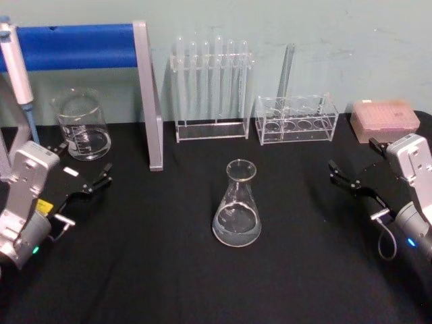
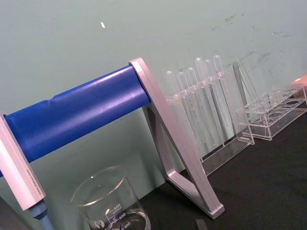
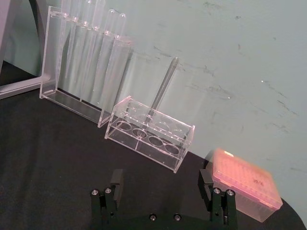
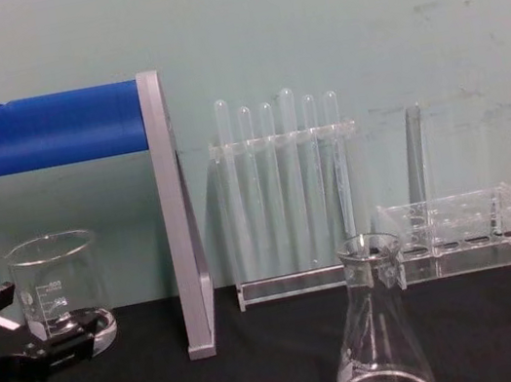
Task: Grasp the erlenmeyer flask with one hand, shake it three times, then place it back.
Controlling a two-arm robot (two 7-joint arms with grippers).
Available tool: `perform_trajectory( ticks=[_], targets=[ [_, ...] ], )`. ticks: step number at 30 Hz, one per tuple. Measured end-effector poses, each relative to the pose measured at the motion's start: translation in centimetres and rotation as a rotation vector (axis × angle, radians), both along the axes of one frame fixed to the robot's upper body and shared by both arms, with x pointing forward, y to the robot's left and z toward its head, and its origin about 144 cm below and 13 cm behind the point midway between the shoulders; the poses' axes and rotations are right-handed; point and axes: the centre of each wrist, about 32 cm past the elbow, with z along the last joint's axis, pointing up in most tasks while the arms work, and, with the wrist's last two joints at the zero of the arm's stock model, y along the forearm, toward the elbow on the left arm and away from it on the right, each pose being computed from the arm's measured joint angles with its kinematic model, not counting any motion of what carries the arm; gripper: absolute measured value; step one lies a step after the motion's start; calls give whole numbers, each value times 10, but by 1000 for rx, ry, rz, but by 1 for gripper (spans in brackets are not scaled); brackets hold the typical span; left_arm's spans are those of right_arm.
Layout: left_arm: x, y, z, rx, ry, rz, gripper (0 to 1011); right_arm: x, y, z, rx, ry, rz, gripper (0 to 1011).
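The erlenmeyer flask (image 1: 236,203) stands upright in the middle of the black table, clear glass with a little liquid at its base. In the chest view the flask (image 4: 376,340) is low and centre, in front of the racks. My left gripper (image 1: 84,166) rests open at the left edge, well apart from the flask and close to a beaker; its black fingers (image 4: 58,350) enter the chest view from the left. At the right edge my right gripper (image 1: 356,162) is open too, with nothing between its fingers (image 3: 115,180).
A glass beaker (image 1: 81,125) stands back left beside a grey stand (image 1: 149,94) with a blue bar. Behind the flask are a tall test tube rack (image 1: 211,88) and a low clear rack (image 1: 295,119). A pink tip box (image 1: 385,120) sits back right.
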Motion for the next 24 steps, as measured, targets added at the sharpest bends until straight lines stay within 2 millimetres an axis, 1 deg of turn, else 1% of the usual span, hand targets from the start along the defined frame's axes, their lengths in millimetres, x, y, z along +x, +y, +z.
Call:
perform_trajectory(
  ticks=[18, 24],
  targets=[
    [0, 0, 0, 0, 0, 0, 1001, 0, 0, 0, 0, 0, 1, 1000],
    [0, 0, 0, 0, 0, 0, 1001, -2, -4, 1, 19, 4, 62, 1000]
  ],
)
